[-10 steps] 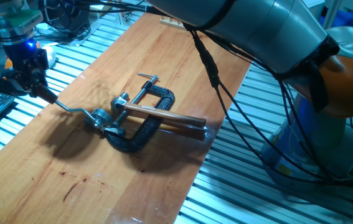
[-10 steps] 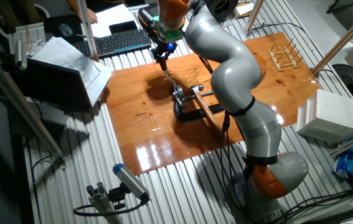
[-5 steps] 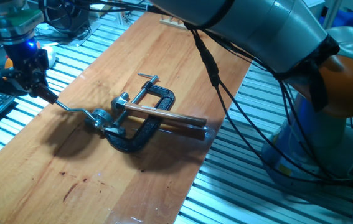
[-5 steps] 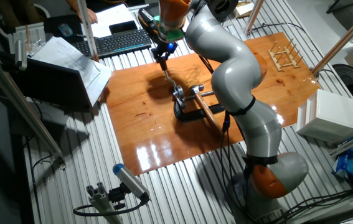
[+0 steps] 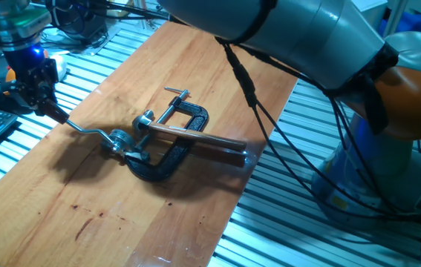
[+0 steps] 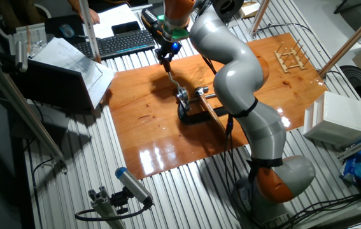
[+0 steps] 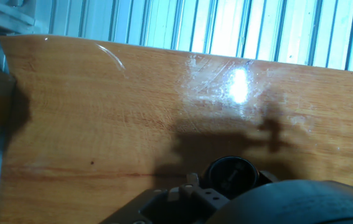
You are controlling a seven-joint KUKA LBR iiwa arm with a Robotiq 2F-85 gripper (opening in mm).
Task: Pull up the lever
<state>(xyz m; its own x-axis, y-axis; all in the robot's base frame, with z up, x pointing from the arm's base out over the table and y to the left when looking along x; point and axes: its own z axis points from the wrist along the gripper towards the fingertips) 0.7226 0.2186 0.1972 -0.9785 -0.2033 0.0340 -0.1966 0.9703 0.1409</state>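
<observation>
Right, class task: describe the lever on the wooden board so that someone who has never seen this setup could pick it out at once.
Find the black C-clamp in the middle of the wooden board. A silver mechanism sits at its end, and the lever runs from there toward the gripper. Unlike the long straight brown rod or the clamp's T-bar screw, it is a thin, bent silver arm.

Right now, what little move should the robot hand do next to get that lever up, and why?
Probably lift gently, swinging upward. The gripper sits right at the handle end of the lever, seemingly closed around it, with the brown handle showing below the fingers. The silver arm slants down over the wooden board, running to its pivot beside the black clamp, so raising the hand should swing it up.
</observation>
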